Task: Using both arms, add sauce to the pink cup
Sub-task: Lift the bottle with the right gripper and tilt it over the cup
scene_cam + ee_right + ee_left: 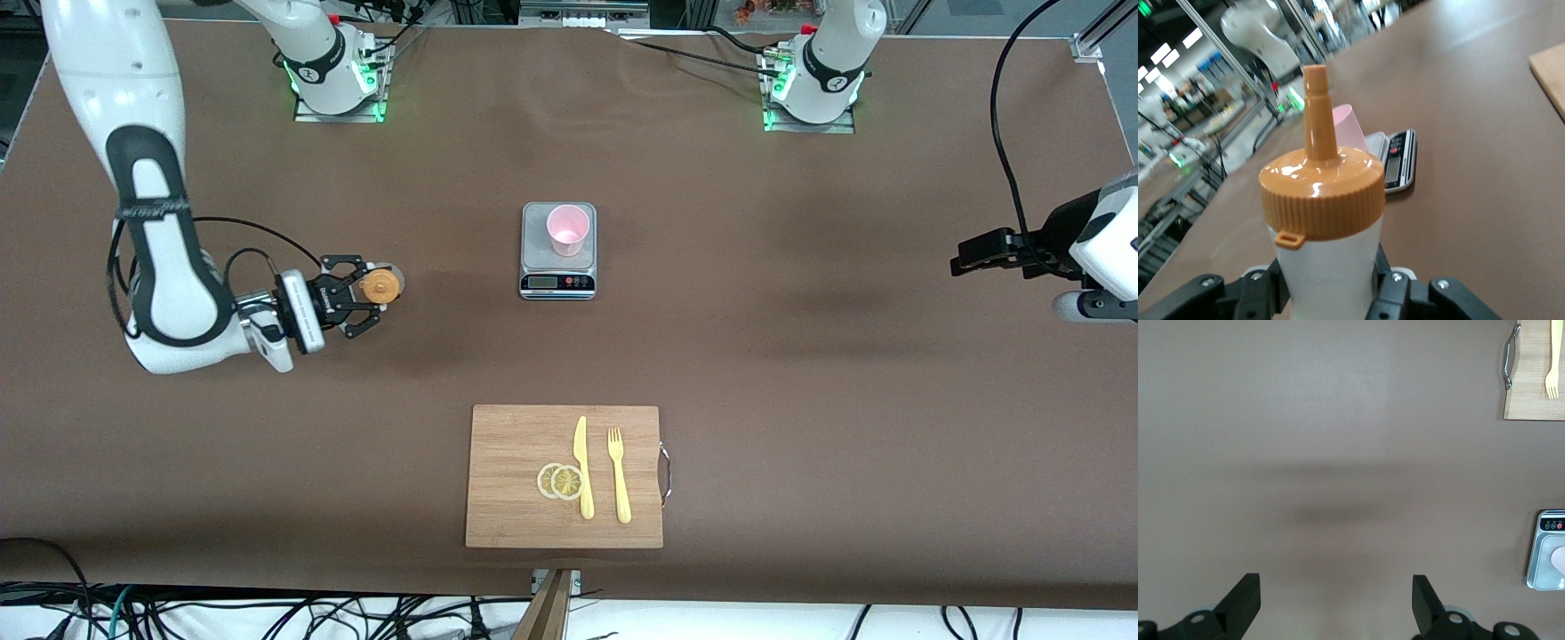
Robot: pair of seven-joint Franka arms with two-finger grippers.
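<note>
Right wrist view: right claw [1331, 293] grips the sauce [1325, 227], hiding part of the pink cup [1350, 125]; left claw [1336, 603] gapes.

Lighting: even, bright, overhead. Soft blurred shadows on the desk [800, 356], one broad band in the left wrist view. Glare: highlights on the sauce [1325, 220] cap. Background of right wrist view out of focus.

Brown table [800, 356] — scale [557, 276], cutting board [516, 471]

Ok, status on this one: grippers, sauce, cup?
Right gripper shut on sauce, toward right arm's end. Left gripper open, waiting over bare table. Cup on scale, path clear.
</note>
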